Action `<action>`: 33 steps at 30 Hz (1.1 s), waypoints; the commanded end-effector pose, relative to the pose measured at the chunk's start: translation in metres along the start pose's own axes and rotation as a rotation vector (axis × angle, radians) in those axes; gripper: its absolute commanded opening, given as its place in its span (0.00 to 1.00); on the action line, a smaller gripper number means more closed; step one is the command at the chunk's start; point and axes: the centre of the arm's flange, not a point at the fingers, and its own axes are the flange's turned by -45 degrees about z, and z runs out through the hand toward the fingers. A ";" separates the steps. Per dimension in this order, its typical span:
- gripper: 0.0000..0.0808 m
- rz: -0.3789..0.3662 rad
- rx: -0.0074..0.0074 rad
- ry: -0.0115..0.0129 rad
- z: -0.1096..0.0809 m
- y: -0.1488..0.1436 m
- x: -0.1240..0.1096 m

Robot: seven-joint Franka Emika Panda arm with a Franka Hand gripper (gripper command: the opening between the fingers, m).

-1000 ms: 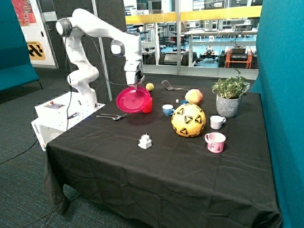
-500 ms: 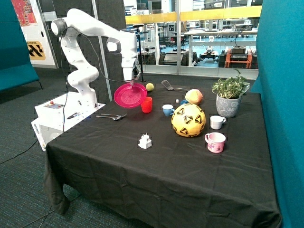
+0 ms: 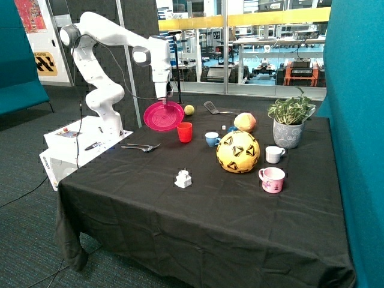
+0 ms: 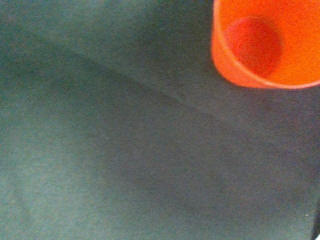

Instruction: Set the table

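My gripper (image 3: 164,100) is shut on the upper rim of a pink plate (image 3: 163,116), which hangs tilted in the air over the back of the black table (image 3: 198,216), near the robot's base. A red cup (image 3: 185,132) stands on the cloth just beside the plate, and it also shows from above in the wrist view (image 4: 265,45). A fork and spoon (image 3: 141,147) lie on the cloth in front of the plate. The plate and my fingers do not show in the wrist view.
A blue cup (image 3: 212,139), a big yellow football (image 3: 238,152), a white cup (image 3: 274,154), a pink mug (image 3: 272,179) and a potted plant (image 3: 290,123) stand across the table. A small white object (image 3: 183,178), a spatula (image 3: 211,108) and two balls (image 3: 245,122) are there too.
The arm has carried the pink plate up and away from the red cup, towards the robot's base. The cup now stands fully uncovered. Nothing else has moved.
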 end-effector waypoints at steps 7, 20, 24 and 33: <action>0.00 -0.082 0.0014 0.0011 0.001 -0.039 -0.006; 0.00 -0.056 0.0014 0.0011 0.002 -0.047 -0.020; 0.00 -0.014 0.0014 0.0010 0.001 -0.047 -0.034; 0.00 0.121 0.0015 0.0009 0.000 -0.050 -0.063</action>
